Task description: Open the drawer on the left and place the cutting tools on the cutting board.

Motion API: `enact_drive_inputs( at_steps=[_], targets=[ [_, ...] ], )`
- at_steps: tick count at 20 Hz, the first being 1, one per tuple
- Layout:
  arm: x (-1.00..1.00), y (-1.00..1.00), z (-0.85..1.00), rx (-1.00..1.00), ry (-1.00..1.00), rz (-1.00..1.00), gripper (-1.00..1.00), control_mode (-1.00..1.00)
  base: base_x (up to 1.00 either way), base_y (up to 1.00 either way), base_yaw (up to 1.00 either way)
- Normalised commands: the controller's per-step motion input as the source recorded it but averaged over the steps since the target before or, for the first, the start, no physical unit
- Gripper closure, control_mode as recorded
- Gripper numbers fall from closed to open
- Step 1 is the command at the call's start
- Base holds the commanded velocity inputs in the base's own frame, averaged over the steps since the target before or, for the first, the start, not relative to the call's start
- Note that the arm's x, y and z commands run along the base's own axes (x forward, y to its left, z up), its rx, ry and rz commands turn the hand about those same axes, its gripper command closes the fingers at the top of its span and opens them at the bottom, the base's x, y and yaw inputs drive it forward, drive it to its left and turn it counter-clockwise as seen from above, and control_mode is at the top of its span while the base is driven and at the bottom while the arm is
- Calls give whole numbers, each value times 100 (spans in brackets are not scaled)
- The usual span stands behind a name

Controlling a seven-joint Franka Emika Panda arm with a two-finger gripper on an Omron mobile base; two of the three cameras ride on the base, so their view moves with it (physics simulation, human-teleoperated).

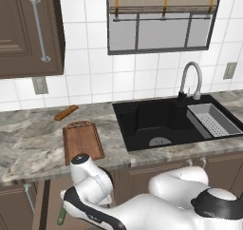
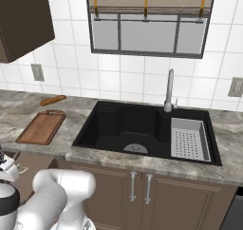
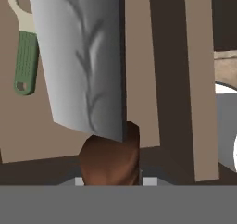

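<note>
The broad grey steel cleaver (image 3: 85,56) with a reddish-brown wooden handle is clenched at that handle by the end effector (image 3: 110,179), above the open dark-brown wooden drawer (image 3: 143,56). The green-handled peeler (image 3: 25,61) lies inside the drawer, left of the blade. The reddish-brown rectangular cutting board (image 1: 82,140) rests on the grey marbled bench (image 1: 28,143), an orange-brown bread stick (image 1: 66,112) beyond it.

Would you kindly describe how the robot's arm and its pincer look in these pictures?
The arm is built of glossy white, rounded segments with dark grey to black bands at the joints, seen from both base views. No cables show. Of the pincer, the hand view gives just two small pale grey fingertips at the bottom.
</note>
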Motion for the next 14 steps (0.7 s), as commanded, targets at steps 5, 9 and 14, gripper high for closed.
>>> enact_drive_inputs(
  at_steps=[5,9,14],
  targets=[
    [0,-5,48,0,-9,0,100,-100,0,0,0],
    [0,-9,21,0,-1,0,100,-100,0,0,0],
    [0,-9,0,3,1,1,100,-100,0,0,0]
  ],
)
